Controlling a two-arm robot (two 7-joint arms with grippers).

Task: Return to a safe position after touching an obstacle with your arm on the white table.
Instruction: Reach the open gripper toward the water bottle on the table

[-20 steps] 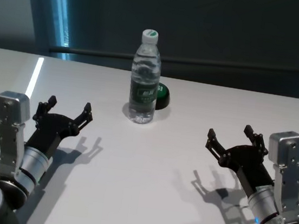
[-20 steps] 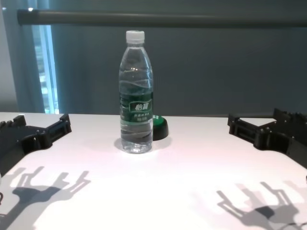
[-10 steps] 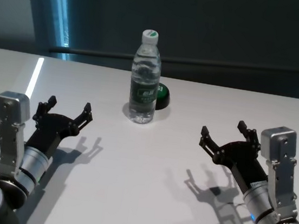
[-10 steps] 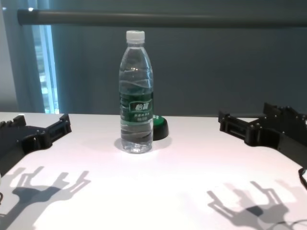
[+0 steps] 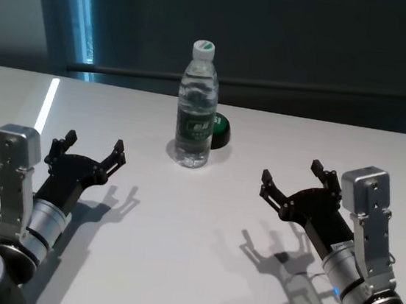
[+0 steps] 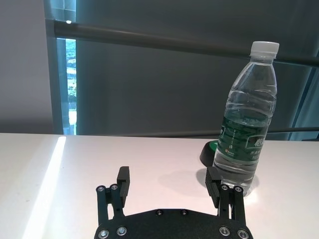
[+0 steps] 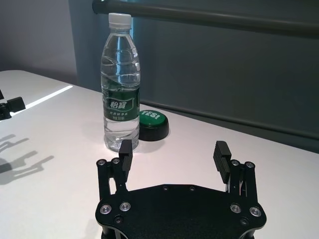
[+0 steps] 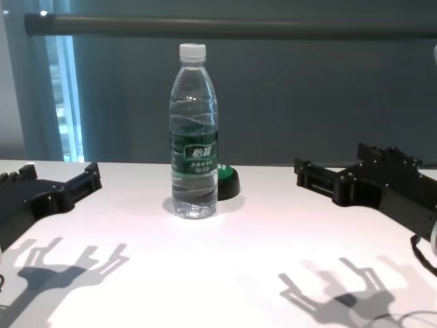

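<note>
I see the tall clear plastic water bottle with the white cap and green label (image 5: 197, 107) standing straight up in the upper middle of the head view, on the wide plain white desk (image 5: 198, 255). My right tool (image 5: 292, 182) hangs at the lower right, fingers spread apart, holding nothing, well apart from the bottle. My left tool (image 5: 93, 150) sits at the lower left, also spread apart. To do this well, I think I should nudge the bottle softly with my right arm, then pull straight away.
</note>
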